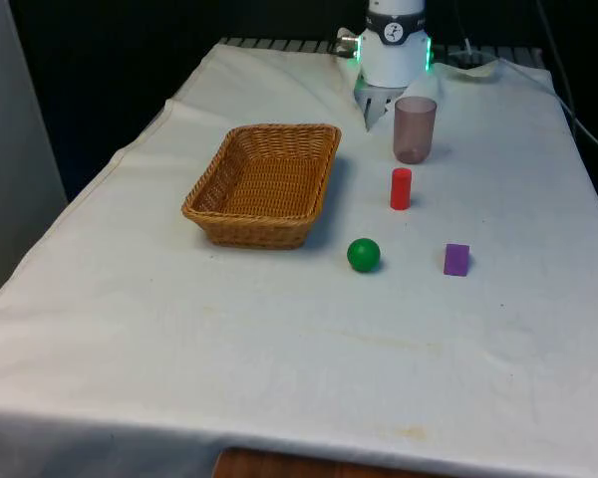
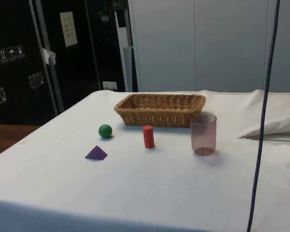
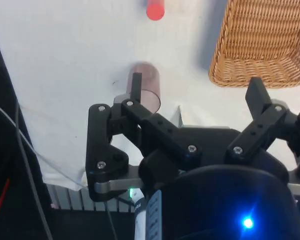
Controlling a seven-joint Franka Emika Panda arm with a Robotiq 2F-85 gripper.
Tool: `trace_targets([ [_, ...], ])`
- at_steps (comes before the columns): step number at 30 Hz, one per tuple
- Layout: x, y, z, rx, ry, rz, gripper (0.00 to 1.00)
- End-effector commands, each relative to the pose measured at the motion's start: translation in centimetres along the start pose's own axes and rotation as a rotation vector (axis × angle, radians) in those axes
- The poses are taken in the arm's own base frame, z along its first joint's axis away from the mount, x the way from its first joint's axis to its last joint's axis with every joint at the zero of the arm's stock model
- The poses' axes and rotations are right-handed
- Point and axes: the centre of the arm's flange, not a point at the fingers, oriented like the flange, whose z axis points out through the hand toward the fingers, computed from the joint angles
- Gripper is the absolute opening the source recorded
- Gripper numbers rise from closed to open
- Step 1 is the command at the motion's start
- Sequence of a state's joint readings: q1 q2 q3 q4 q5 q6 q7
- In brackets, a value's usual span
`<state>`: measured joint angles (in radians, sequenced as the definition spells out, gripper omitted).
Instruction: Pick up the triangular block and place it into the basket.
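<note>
The triangular block (image 1: 456, 259) is purple and lies on the white cloth towards the front view's right, in front of a red cylinder. From the side the block (image 2: 96, 153) shows as a low wedge. The woven basket (image 1: 229, 224) stands left of centre with nothing in it; its rim (image 2: 160, 96) is rectangular. In the wrist view my gripper (image 3: 195, 80) is open, its black fingers (image 3: 135, 87) spread wide with nothing between them. It hangs high over the table's far end, well back from the block, with the basket (image 3: 265, 45) off to one side.
A translucent pinkish cup (image 1: 415, 129) stands upright near the robot's base, and a red cylinder (image 1: 401, 188) is just in front of it. A green ball (image 1: 363, 255) lies left of the block. A cable (image 2: 263, 116) hangs down in the side view.
</note>
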<state>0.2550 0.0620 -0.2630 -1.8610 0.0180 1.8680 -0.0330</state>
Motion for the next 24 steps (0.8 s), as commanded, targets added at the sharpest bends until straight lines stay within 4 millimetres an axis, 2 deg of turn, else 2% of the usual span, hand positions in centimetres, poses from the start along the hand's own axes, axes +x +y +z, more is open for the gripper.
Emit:
trace_targets([
  [1, 0.4, -0.2, 0.2, -0.007, 0.002, 0.001, 1.0],
  [9, 1.5, -1.2, 1.2, -0.018, 0.014, 0.001, 1.0],
  [16, 2.1, -3.5, 2.3, -0.052, 0.049, 0.007, 1.0],
  [18, 2.1, -3.4, 2.4, -0.045, 0.037, 0.005, 1.0],
  [24, 2.3, -5.0, 3.0, -0.067, 0.088, 0.013, 1.0],
])
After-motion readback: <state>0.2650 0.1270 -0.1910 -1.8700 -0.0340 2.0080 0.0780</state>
